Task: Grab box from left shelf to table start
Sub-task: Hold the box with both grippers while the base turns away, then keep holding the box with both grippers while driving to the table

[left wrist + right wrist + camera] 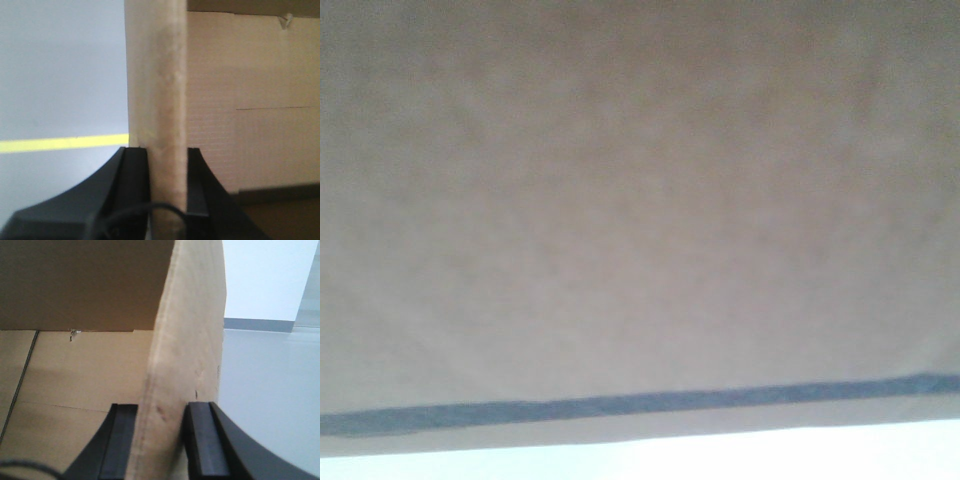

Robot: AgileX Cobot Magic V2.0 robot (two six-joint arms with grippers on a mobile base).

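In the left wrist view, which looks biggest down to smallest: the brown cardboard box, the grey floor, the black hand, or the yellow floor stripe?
1. Brown cardboard box: over half the picture.
2. Grey floor.
3. Black left hand, enlarged by nearness to the camera.
4. Yellow floor stripe.

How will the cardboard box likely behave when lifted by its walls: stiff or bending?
The box looks like corrugated cardboard, so probably fairly stiff. The left gripper and right gripper each pinch one thin wall, which may flex or tear under load. Its matte surface seems unlikely to slip.
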